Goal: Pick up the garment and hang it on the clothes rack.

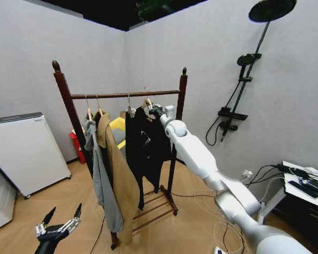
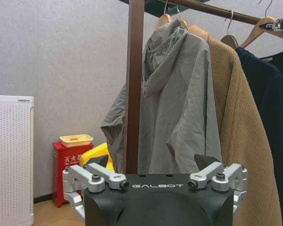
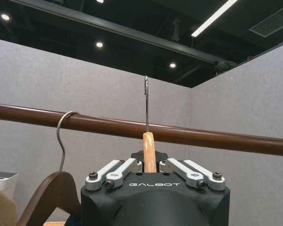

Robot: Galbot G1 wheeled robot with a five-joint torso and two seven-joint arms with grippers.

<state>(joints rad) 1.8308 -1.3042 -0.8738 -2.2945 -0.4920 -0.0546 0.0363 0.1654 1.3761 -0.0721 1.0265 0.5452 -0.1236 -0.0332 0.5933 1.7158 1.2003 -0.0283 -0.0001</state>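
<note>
Head view: right gripper (image 1: pixel 156 110) clamps the light wooden hanger (image 1: pixel 147 102) of the black soft garment (image 1: pixel 148 145) at the dark red-brown wooden clothes rack's (image 1: pixel 124 95) rail, next to another dark garment; left gripper (image 1: pixel 58 225) hangs low, spread wide.

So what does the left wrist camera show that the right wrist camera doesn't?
Left wrist view alone: the open left gripper low beside the rack post, the grey hooded jacket, the tan coat, a red fire-extinguisher box and a white cabinet.

Right wrist view alone: the light wooden hanger's wire hook rising above the rail, and the ceiling lights.

Both share the right gripper shut on the light wooden hanger, the clothes rack's rail and the grey walls.
</note>
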